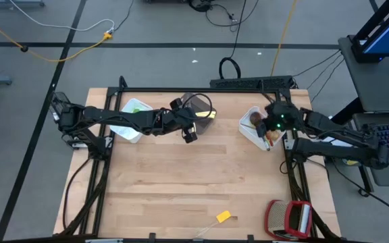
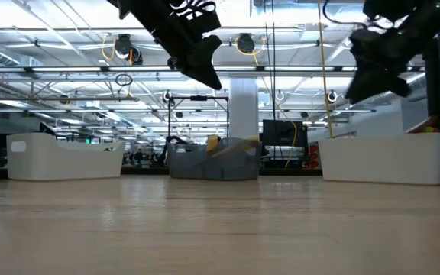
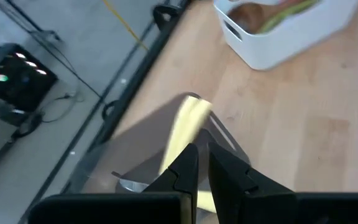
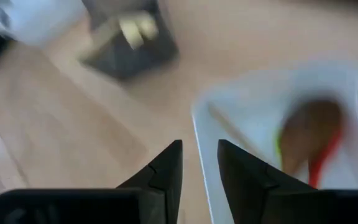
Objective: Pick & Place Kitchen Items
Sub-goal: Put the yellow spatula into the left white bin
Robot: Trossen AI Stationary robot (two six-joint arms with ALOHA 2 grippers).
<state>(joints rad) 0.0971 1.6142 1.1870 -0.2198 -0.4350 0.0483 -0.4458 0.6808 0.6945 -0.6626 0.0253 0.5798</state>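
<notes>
My left gripper [image 1: 190,135] [image 3: 202,155] hangs shut and holds nothing, above the near side of a grey bin [image 1: 196,102]. A pale yellow utensil [image 3: 188,124] leans inside that bin. My right gripper [image 1: 267,128] [image 4: 199,152] is open and holds nothing. It hovers over the rim of the right white bin [image 4: 241,106], which holds a brown wooden spoon [image 4: 309,130] beside green and red-orange utensils. The left white bin [image 1: 128,128] holds green utensils [image 1: 135,108]. A small yellow piece [image 1: 223,217] lies flat on the table near its front edge.
A bulky red-and-silver object [image 1: 289,219] stands at the table's near right corner. The three bins line the far half of the table. The wooden top between the bins and the yellow piece is bare. In the low view both grippers [image 2: 205,72] [image 2: 361,88] hang well above the bins.
</notes>
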